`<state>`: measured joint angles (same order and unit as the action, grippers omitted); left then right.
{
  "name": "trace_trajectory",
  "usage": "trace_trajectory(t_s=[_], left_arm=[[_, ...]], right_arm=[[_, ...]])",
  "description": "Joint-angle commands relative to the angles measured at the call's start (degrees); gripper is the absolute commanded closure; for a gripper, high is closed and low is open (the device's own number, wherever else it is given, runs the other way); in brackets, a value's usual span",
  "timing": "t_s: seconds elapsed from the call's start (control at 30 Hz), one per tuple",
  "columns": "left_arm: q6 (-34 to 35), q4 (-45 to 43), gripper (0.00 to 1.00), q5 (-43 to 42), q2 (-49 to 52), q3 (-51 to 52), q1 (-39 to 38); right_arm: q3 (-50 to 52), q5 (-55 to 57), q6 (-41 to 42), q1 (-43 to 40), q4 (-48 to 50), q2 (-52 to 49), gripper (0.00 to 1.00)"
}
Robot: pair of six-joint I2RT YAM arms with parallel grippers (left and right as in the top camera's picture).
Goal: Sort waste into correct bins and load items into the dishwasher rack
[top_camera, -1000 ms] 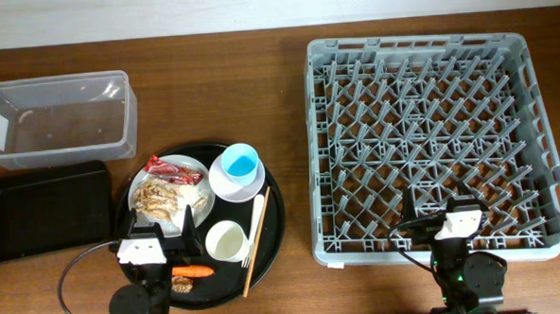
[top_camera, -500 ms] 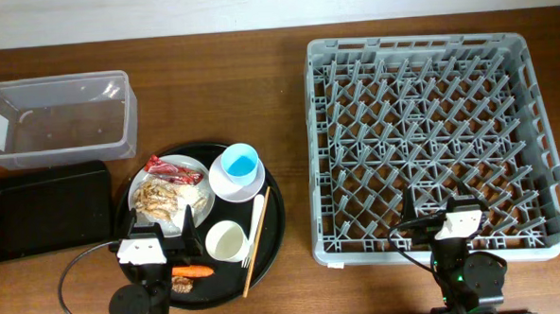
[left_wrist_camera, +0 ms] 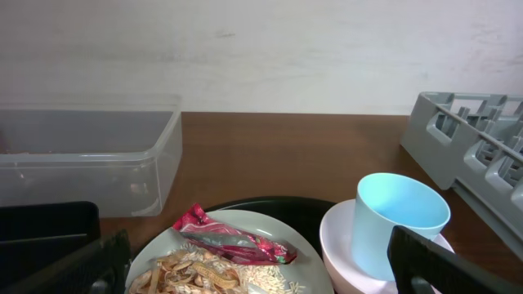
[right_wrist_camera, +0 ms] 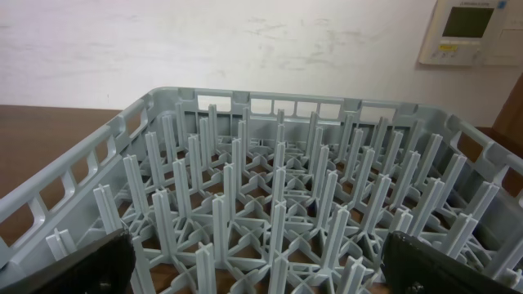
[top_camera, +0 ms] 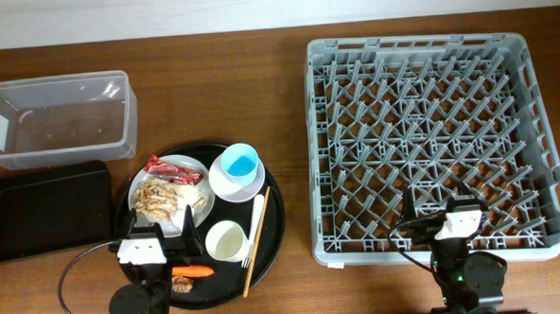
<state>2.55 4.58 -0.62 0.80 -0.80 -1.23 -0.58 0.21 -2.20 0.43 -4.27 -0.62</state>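
The round black tray [top_camera: 273,209] holds a white plate [top_camera: 193,168] with a red-and-white wrapper [top_camera: 167,169] and beige scraps [top_camera: 157,195], a light blue cup [top_camera: 240,163] in a white bowl [top_camera: 226,189], a white cup [top_camera: 225,241], chopsticks [top_camera: 256,236], a carrot [top_camera: 194,271] and a brown morsel [top_camera: 181,285]. My left gripper [top_camera: 158,227] is open and empty over the plate's near edge; its wrist view shows the wrapper [left_wrist_camera: 233,239] and cup [left_wrist_camera: 396,220] between its fingers [left_wrist_camera: 261,273]. My right gripper [top_camera: 443,209] is open and empty above the grey rack's [top_camera: 417,47] near edge [right_wrist_camera: 265,265].
A clear tub [top_camera: 56,119] stands at the back left with a shallow black tray [top_camera: 41,210] in front of it. A white fork [top_camera: 258,206] lies on the round tray beside the chopsticks. A cable loops at the table's front left.
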Motion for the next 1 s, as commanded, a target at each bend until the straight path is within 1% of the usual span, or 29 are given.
trace_trajectory(t_s=[0.0, 0.67, 0.73, 0.8, 0.87, 0.97], left_arm=[[-0.9, 0.2, 0.01, -0.5, -0.2, 0.3, -0.3], [-0.9, 0.2, 0.01, -0.8, -0.2, 0.3, -0.3], [-0.9, 0.2, 0.01, 0.5, 0.2, 0.3, -0.2], [-0.7, 0.2, 0.01, -0.7, 0.6, 0.2, -0.1], [-0.5, 2.8, 0.01, -0.6, 1.2, -1.2, -0.1], [-0.5, 11.6, 0.01, -0.6, 3.3, -6.0, -0.1]], right_arm=[[0.3, 0.5, -0.4, 0.3, -0.4, 0.2, 0.01], [0.3, -0.3, -0.3, 0.3, -0.3, 0.2, 0.01], [0.3, -0.8, -0.3, 0.3, -0.3, 0.2, 0.01], [-0.1, -1.3, 2.0, 0.3, -1.0, 0.1, 0.01], [-2.4, -4.1, 4.0, 0.3, -4.5, -0.4, 0.01], [-8.0, -7.3, 4.6, 0.3, -12.8, -2.8, 0.01]])
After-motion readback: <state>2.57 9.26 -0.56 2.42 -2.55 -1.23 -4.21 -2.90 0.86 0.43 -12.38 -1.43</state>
